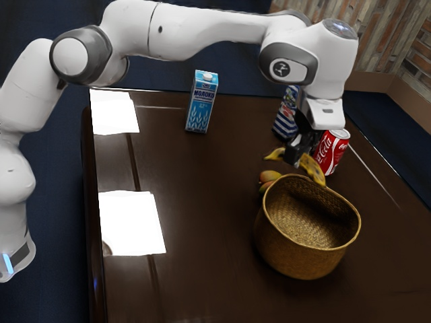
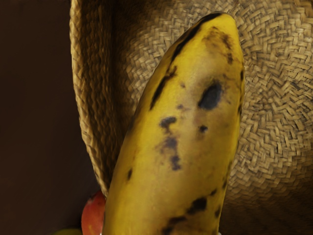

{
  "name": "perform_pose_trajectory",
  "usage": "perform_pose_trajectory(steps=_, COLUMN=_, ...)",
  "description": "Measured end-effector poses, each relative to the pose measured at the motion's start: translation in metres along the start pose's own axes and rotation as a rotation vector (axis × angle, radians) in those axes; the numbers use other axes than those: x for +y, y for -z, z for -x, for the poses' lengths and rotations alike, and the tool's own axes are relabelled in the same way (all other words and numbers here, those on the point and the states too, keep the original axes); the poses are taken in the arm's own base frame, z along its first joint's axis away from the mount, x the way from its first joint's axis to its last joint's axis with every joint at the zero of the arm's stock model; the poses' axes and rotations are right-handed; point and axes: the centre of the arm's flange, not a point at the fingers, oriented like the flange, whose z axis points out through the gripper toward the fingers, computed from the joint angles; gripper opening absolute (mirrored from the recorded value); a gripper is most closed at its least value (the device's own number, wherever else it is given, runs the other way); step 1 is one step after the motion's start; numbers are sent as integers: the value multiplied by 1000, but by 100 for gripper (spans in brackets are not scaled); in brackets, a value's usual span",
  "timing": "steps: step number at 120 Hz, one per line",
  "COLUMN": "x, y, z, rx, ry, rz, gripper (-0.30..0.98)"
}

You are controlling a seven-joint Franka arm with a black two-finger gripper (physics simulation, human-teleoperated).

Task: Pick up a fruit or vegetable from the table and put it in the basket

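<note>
The dark, glossy table (image 1: 202, 215) bears a carton (image 1: 201, 101) reading "МОЛОКО" and a red can (image 1: 331, 153) (Coca-Cola, in white script). The gripper (image 1: 294, 155) pinches the banana (image 1: 312, 169) between its fingers, near the basket's (image 1: 296, 259) rim.

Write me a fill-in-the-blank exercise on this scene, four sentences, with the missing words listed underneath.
1. The black two-finger gripper holds a long, yellow, dark-spotted fruit, a ____.
2. The sides of the round, brown, open-topped basket are not smooth but ____.
3. The cylindrical metal drink can with white lettering is mainly coloured ____.
4. The big word printed on the tall blue-and-white carton reads ____.

Missing words: banana; woven; red; МОЛОКО.
</note>
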Motion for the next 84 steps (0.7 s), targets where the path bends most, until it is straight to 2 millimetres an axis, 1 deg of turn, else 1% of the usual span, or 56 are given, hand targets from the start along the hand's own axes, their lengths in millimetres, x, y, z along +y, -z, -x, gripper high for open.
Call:
perform_pose_trajectory(steps=6, x=9, y=-12, z=-16, rx=-7, ry=-22, rz=11, gripper=17)
perform_pose_trajectory(steps=15, x=31, y=-27, z=-43, rx=1, ry=-77, rz=31, gripper=17)
perform_pose_trajectory(steps=21, x=42, y=-32, z=-56, rx=9, ry=-99, rz=30, gripper=17)
perform_pose_trajectory(steps=25, x=45, y=-35, z=-62, rx=8, ry=-104, rz=25, gripper=17)
perform_pose_trajectory(steps=36, x=45, y=-41, z=-67, rx=8, ry=-93, rz=6, gripper=17)
perform_pose_trajectory(steps=38, x=44, y=-41, z=-67, rx=8, ry=-90, rz=2, gripper=19)
perform_pose_trajectory(steps=44, x=42, y=-43, z=-67, rx=5, ry=-79, rz=-6, gripper=34)
perform_pose_trajectory(steps=50, x=41, y=-43, z=-67, rx=4, ry=-69, rz=-13, gripper=44)
perform_pose_trajectory(steps=59, x=39, y=-43, z=-66, rx=2, ry=-56, rz=-22, gripper=54)
perform_pose_trajectory(steps=64, x=38, y=-37, z=-63, rx=1, ry=-44, rz=-38, gripper=58)
perform_pose_trajectory(steps=66, x=36, y=-29, z=-58, rx=-5, ry=-32, rz=-58, gripper=59)
perform_pose_trajectory(steps=68, x=29, y=-21, z=-45, rx=-36, ry=5, rz=-93, gripper=60)
perform_pose_trajectory(steps=70, x=19, y=-15, z=-27, rx=-82, ry=54, rz=-128, gripper=61)
perform_pose_trajectory(steps=72, x=11, y=-9, z=-4, rx=-136, ry=111, rz=-158, gripper=62)
perform_pose_trajectory(steps=74, x=6, y=-4, z=24, rx=-194, ry=173, rz=-183, gripper=63)
perform_pose_trajectory(steps=78, x=9, y=7, z=79, rx=-285, ry=284, rz=-220, gripper=64)
perform_pose_trajectory(steps=81, x=9, y=13, z=110, rx=-299, ry=352, rz=-213, gripper=65)
perform_pose_trajectory(steps=84, x=5, y=17, z=135, rx=-290, ry=410, rz=-194, gripper=65)
